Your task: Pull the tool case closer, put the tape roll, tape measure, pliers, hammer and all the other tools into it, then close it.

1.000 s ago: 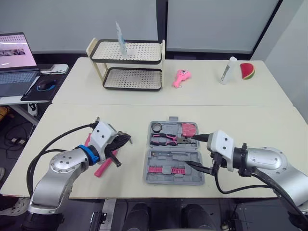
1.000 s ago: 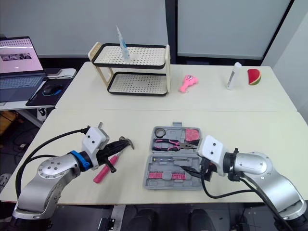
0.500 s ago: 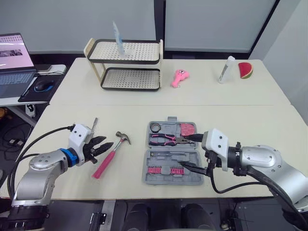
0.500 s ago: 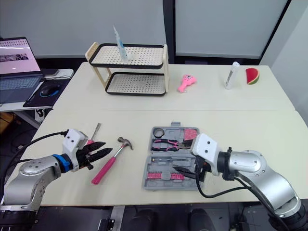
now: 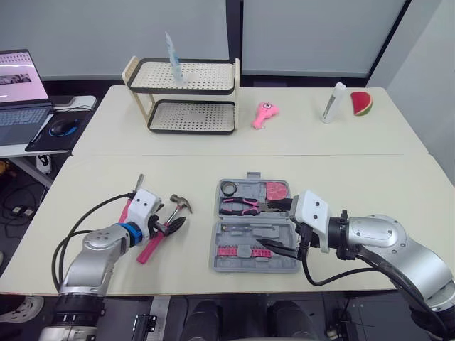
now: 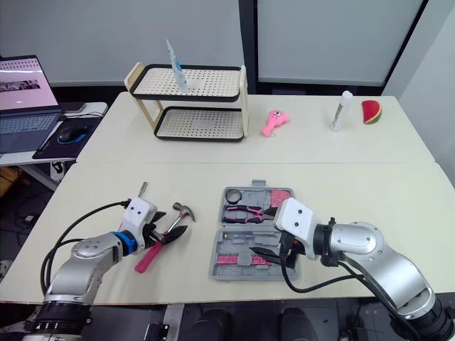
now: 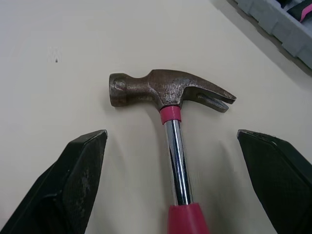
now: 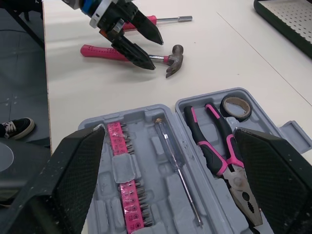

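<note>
On the far left of the head view sits a laptop point(image 5: 21, 99). In the lower left is my left gripper point(image 5: 174, 225), and its two fingers are spread wide apart. The hammer point(image 5: 182, 203) lies flat on the table point(image 5: 355, 170) right there. My left wrist view shows more: the shiny shaft runs between the two black fingers point(image 7: 83, 165), and neither finger touches it, so nothing is held. The right wrist view shows a pink screwdriver point(image 8: 151, 20) lying just behind that gripper. In the lower middle of the head view the tool case point(image 5: 245, 266) lies open. In its far half I see the tape roll point(image 5: 229, 187), the pliers point(image 5: 245, 206) and the tape measure point(image 5: 278, 190). The right wrist view shows the near half better: a row of pink bits point(image 8: 124, 180) and a thin screwdriver point(image 8: 178, 175). At the case's right edge is my right gripper point(image 5: 279, 226), fingers wide apart and holding nothing.
</note>
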Robot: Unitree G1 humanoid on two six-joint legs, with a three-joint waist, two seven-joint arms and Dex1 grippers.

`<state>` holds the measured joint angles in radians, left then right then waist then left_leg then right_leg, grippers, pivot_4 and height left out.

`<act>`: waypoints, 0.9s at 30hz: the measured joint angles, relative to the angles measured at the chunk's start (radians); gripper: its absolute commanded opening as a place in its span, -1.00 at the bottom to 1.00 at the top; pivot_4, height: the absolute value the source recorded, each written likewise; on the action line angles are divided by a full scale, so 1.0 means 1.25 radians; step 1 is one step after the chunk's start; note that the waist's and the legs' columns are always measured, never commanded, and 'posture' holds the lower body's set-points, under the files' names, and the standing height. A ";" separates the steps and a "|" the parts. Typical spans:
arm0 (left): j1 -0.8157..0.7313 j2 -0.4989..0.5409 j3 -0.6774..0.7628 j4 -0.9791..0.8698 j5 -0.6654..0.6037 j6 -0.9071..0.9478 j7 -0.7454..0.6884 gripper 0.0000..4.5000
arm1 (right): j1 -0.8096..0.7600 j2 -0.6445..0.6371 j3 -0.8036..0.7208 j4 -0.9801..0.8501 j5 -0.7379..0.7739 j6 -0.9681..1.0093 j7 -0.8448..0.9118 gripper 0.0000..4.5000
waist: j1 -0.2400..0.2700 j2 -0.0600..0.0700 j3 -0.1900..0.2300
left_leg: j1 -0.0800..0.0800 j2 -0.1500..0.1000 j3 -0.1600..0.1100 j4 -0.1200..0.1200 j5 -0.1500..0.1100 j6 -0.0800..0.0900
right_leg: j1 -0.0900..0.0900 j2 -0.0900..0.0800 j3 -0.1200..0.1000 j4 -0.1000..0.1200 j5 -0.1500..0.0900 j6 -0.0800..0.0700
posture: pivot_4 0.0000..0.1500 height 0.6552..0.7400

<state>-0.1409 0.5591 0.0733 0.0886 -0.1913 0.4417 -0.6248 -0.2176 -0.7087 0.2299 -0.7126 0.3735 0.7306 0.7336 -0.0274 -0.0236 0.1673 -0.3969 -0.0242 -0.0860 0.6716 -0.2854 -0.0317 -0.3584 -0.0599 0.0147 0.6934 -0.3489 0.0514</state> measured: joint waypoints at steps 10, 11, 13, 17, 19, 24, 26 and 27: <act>-0.001 -0.013 -0.019 -0.066 0.013 0.120 0.058 -0.05 | 0.000 0.000 0.000 0.000 -0.003 0.000 0.001 1.00 | 0.000 0.000 0.000 | 0.000 0.000 0.000 0.000 0.000 0.000 | 0.000 0.000 0.000 0.000 0.000 0.000 | 1.00 0.90; -0.002 -0.013 -0.021 -0.070 0.013 0.129 0.059 -0.17 | 0.000 0.000 0.000 0.000 -0.004 0.000 0.001 1.00 | 0.000 0.000 0.000 | 0.000 0.000 0.000 0.000 0.000 0.000 | 0.000 0.000 0.000 0.000 0.000 0.000 | 1.00 0.90; -0.001 -0.014 -0.022 -0.078 0.013 0.143 0.065 -0.44 | 0.000 0.000 0.000 0.000 -0.007 0.000 0.001 1.00 | 0.000 0.000 0.000 | 0.000 0.000 0.000 0.000 0.000 0.000 | 0.000 0.000 0.000 0.000 0.000 0.000 | 1.00 0.90; 0.007 -0.018 -0.022 -0.096 0.013 0.155 0.073 -0.96 | 0.001 0.000 0.000 0.000 -0.009 0.000 0.001 1.00 | 0.000 0.000 0.000 | 0.000 0.000 0.000 0.000 0.000 0.000 | 0.000 0.000 0.000 0.000 0.000 0.000 | 1.00 0.90; 0.011 -0.022 -0.021 -0.104 0.012 0.159 0.075 -0.97 | 0.002 0.000 0.000 0.000 -0.010 0.000 0.000 1.00 | 0.000 0.000 0.000 | 0.000 0.000 0.000 0.000 0.000 0.000 | 0.001 0.000 0.000 0.000 0.000 0.000 | 1.00 0.90; 0.041 -0.020 -0.013 -0.126 0.005 0.139 0.067 -0.97 | 0.004 0.000 0.000 0.000 -0.020 -0.005 -0.006 1.00 | 0.000 0.000 0.000 | 0.000 0.000 0.000 0.000 0.000 0.000 | 0.000 -0.001 0.000 0.000 0.000 0.000 | 1.00 0.90; 0.050 -0.011 -0.007 -0.131 -0.006 0.128 0.051 -0.97 | 0.006 0.001 0.000 0.003 -0.026 -0.009 -0.007 1.00 | 0.000 0.000 0.000 | 0.000 0.000 0.000 0.000 0.000 0.000 | 0.000 -0.001 0.001 0.000 0.000 0.000 | 1.00 0.90; 0.055 -0.003 -0.002 -0.140 -0.010 0.125 0.041 -0.97 | 0.007 0.002 -0.001 0.005 -0.028 -0.013 -0.007 1.00 | 0.000 0.000 0.000 | 0.000 0.000 0.000 0.000 0.000 0.000 | 0.000 -0.001 0.001 0.000 0.000 0.000 | 1.00 0.90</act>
<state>-0.0718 0.5548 0.0710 -0.0859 -0.2043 0.5982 -0.5736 -0.2094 -0.7066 0.2290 -0.7064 0.3386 0.7141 0.7254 -0.0270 -0.0233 0.1669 -0.3972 -0.0237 -0.0864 0.6716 -0.2851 -0.0322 -0.3583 -0.0608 0.0153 0.6930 -0.3488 0.0514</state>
